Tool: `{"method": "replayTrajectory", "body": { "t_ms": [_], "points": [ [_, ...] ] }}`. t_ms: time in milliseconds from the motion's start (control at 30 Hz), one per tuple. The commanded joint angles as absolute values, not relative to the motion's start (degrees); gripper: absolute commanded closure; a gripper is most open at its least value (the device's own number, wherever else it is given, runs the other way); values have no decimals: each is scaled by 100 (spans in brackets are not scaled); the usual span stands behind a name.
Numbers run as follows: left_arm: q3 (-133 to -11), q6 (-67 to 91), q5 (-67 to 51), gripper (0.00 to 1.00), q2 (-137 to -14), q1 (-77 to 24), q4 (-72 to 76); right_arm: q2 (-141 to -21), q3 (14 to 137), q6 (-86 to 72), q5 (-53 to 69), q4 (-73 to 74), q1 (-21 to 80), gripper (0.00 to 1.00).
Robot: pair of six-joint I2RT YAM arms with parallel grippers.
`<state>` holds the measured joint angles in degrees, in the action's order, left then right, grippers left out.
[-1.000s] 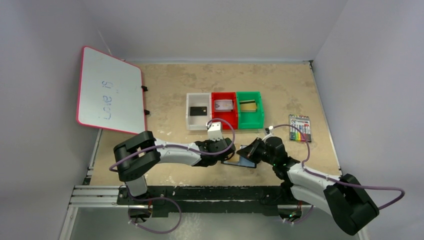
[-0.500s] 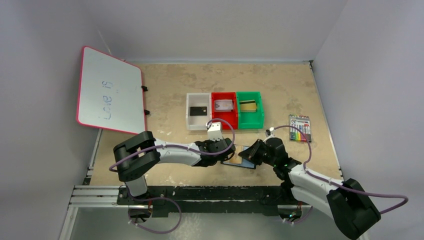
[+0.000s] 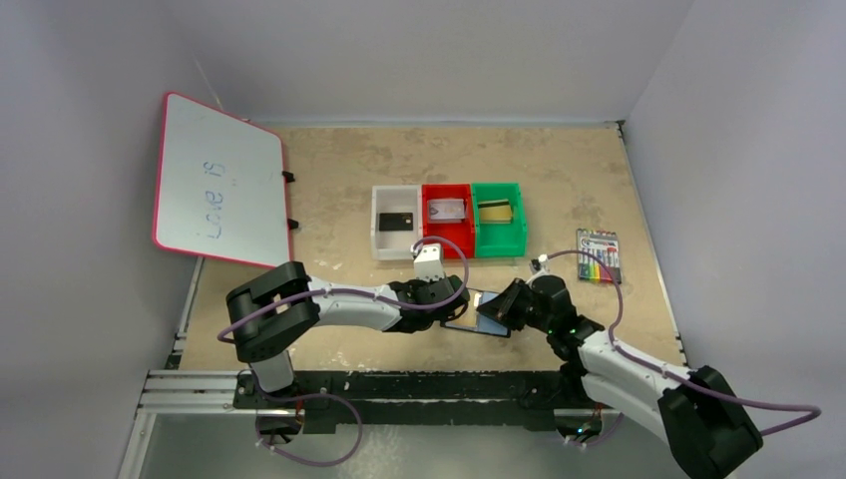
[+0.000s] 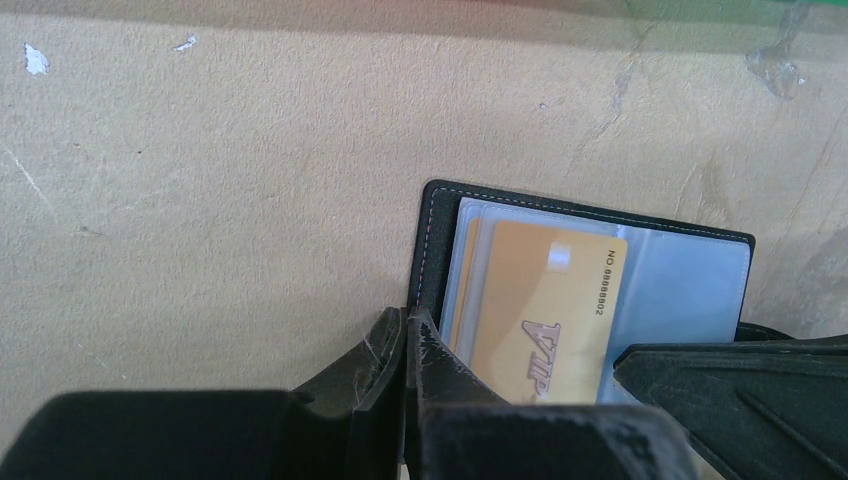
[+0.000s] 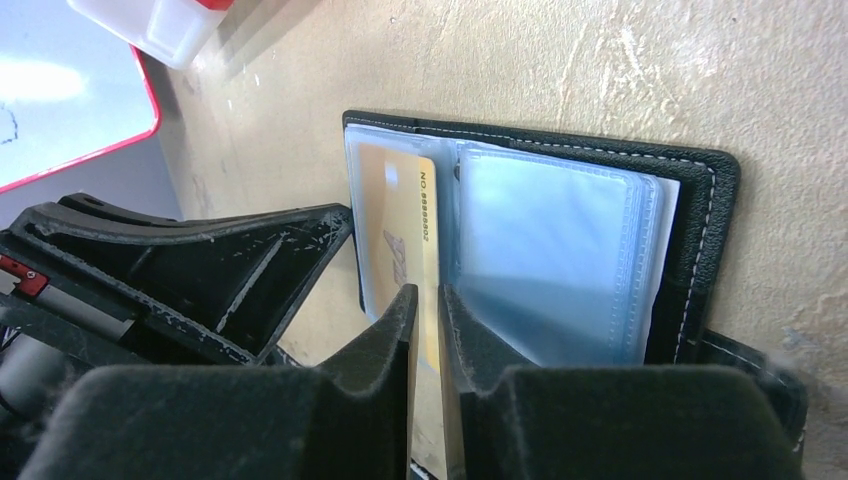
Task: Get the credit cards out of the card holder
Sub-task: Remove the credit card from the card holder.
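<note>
Gold card (image 5: 395, 215) sitting in open card holder (image 3: 487, 321), near side, right of centre. Right gripper (image 5: 428, 292) jaws just cracking apart, straddling card's edge, not clamping. Left gripper (image 4: 405, 318) fully closed, pinning holder's left edge. Likely lining up for pull.

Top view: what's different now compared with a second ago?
The right arm shifted its elbow slightly outward to the right while the right gripper kept over the open wallet, where a gold card now shows more plainly. The left gripper stayed shut at the wallet's edge; bins, whiteboard and markers did not move.
</note>
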<state>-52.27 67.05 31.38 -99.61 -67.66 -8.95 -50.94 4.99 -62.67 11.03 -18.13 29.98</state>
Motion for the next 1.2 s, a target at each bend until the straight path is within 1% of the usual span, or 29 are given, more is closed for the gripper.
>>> {"method": "replayTrajectory", "body": {
  "t_ms": [0, 33, 67, 167, 233, 333, 500, 667, 867, 933, 1167],
  "points": [
    [-5191, 6763, 3245, 100, -9780, -6794, -1143, -4902, 748, -6104, 1008, -1605, 3015, 88],
    [-5188, 6763, 3243, 100, -9783, -6794, -1143, -4878, 733, -6100, 1030, -1620, 3017, 93],
    [-5194, 6765, 3244, 100, -9783, -6794, -1143, -4859, 699, -6105, 1059, -1678, 3015, 100],
    [-5193, 6751, 3232, 100, -9777, -6794, -1119, -4898, 571, -6230, 1141, -1929, 3015, 100],
    [-5189, 6751, 3233, 100, -9772, -6790, -1116, -4998, 571, -6250, 1146, -1962, 3019, 88],
    [-5174, 6739, 3229, 100, -9735, -6794, -1075, -5249, 572, -6239, 1270, -2226, 3020, 77],
    [-5173, 6725, 3219, 100, -9728, -6794, -1081, -5782, 608, -6265, 1384, -2618, 3013, 75],
    [-5174, 6724, 3204, 100, -9746, -6793, -1064, -6222, 580, -6302, 1588, -3245, 3006, 76],
    [-5170, 6707, 3174, 100, -9758, -6794, -1046, -6606, 509, -6389, 1750, -3792, 3012, 81],
    [-5174, 6708, 3173, 100, -9764, -6794, -1046, -6657, 471, -6423, 1806, -3962, 3010, 84],
    [-5158, 6716, 3164, 100, -9750, -6794, -1037, -6503, 440, -6499, 1774, -4024, 2998, 88]
  ]
}}
